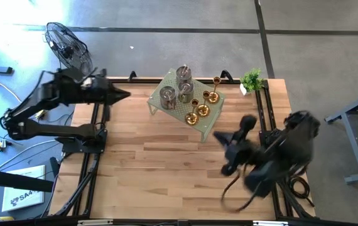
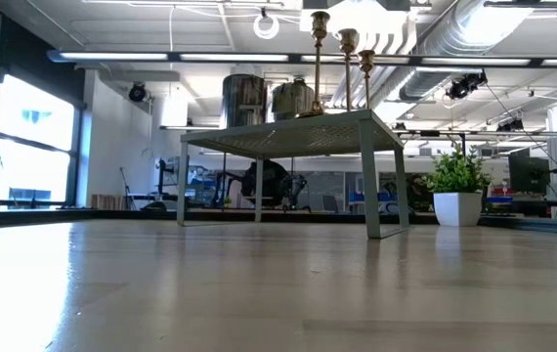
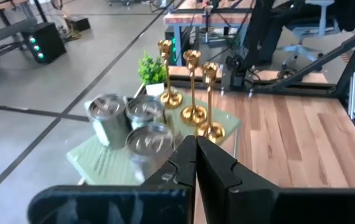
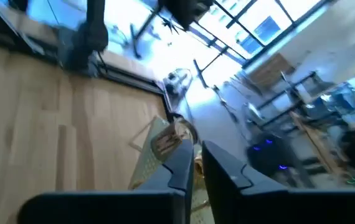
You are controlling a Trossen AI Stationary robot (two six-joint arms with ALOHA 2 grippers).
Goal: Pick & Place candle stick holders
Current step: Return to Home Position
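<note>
The candle stick holders stand on a pale green perforated rack (image 1: 178, 108) at the table's far middle. Three are gold stemmed ones (image 1: 203, 110) (image 3: 193, 81) and three are squat silver cups (image 1: 168, 95) (image 3: 145, 112). In the low view the rack (image 2: 288, 132) rests on its thin legs, with the holders (image 2: 320, 59) upright on top. My left gripper (image 1: 125, 94) (image 3: 196, 149) is shut and empty, level, left of the rack and pointing at it. My right gripper (image 1: 223, 139) (image 4: 197, 155) hangs blurred near the rack's right near corner, nearly shut and empty.
A small potted plant (image 1: 251, 80) (image 2: 457, 186) stands at the far right corner, beside the rack. Bare wooden tabletop (image 1: 154, 163) lies between the rack and the near edge. A fan (image 1: 69, 47) stands on the floor beyond the far left corner.
</note>
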